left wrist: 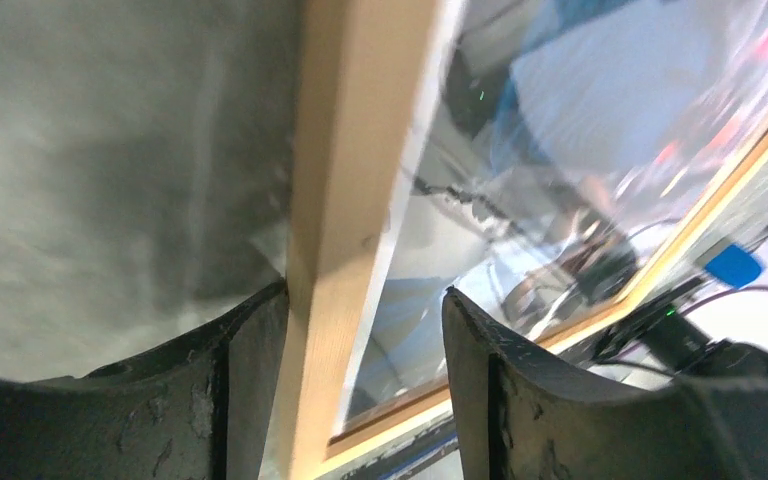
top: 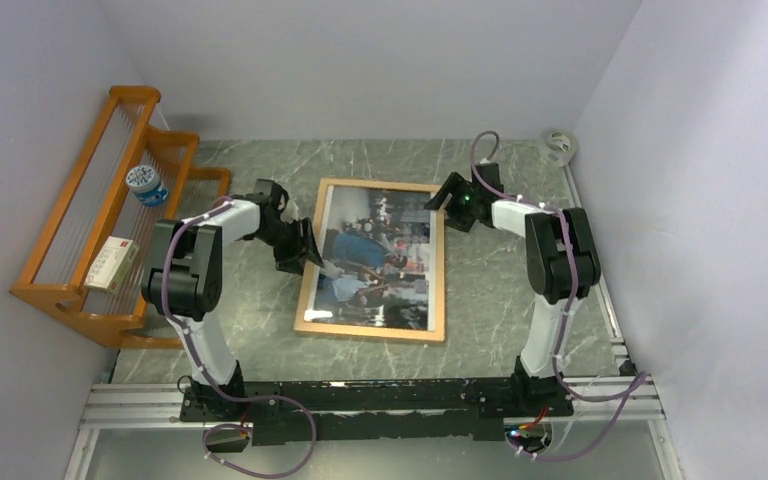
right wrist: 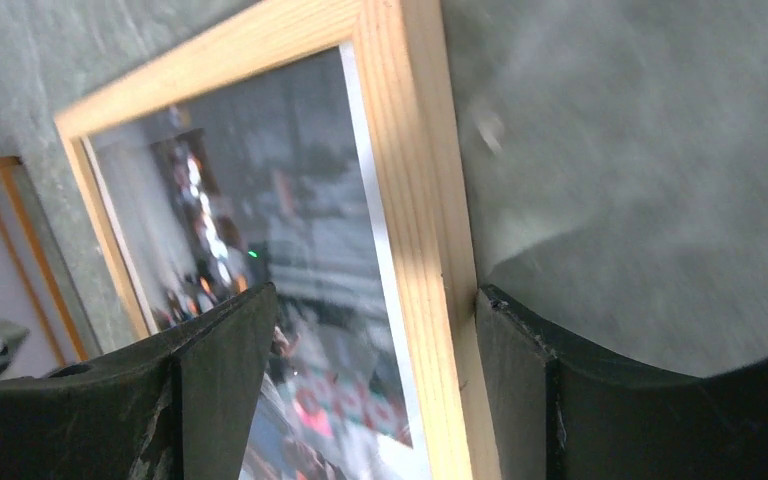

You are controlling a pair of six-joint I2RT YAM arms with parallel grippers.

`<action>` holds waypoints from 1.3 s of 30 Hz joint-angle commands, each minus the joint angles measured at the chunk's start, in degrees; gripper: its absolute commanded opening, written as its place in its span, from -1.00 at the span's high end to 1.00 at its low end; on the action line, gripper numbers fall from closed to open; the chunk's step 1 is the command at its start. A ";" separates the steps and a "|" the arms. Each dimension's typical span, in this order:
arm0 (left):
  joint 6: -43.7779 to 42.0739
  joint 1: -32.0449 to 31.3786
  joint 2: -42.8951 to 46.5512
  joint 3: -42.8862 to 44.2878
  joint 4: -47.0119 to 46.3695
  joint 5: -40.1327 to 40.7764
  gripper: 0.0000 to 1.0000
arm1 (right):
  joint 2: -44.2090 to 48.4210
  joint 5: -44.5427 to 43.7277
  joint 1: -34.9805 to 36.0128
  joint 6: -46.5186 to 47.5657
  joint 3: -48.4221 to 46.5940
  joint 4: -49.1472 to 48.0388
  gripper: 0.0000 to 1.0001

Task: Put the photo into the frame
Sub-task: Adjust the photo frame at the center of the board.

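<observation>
The light-wood frame (top: 369, 331) lies flat on the marbled table, and the photo (top: 380, 255) of people on a street sits inside it. My left gripper (top: 303, 250) is open astride the frame's left rail (left wrist: 345, 170). Its outer finger (left wrist: 250, 350) touches the wood and its inner finger stands over the glossy photo (left wrist: 560, 110). My right gripper (top: 447, 195) is open astride the right rail (right wrist: 415, 160) near the far corner. There the outer finger (right wrist: 520, 370) rests against the wood and the inner one is over the photo (right wrist: 290, 200).
An orange wooden rack (top: 90, 240) stands along the left wall, holding a blue-and-white jar (top: 146, 184) and a small box (top: 112, 263). A tape roll (top: 559, 146) sits in the back right corner. White walls close in three sides, and the arms' mounting rail (top: 380, 398) runs along the near edge.
</observation>
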State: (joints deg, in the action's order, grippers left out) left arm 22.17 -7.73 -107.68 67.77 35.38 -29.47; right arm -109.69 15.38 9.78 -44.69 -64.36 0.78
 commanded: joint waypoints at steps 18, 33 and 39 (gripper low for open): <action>-3.43 -20.84 12.52 -3.23 13.51 13.73 -0.80 | -17.09 6.08 4.12 9.35 -37.13 6.94 -0.50; -4.16 -15.25 3.72 22.97 16.49 20.66 -0.87 | 24.91 -5.07 2.41 3.39 -0.34 20.16 -0.56; -5.06 -8.52 -9.39 39.38 12.47 16.16 -0.81 | 41.61 -0.91 2.86 1.22 16.11 31.11 -0.56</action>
State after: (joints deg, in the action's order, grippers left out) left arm 17.08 -20.23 -110.78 98.72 51.66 -10.94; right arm -74.30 12.01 12.21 -41.19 -54.94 21.28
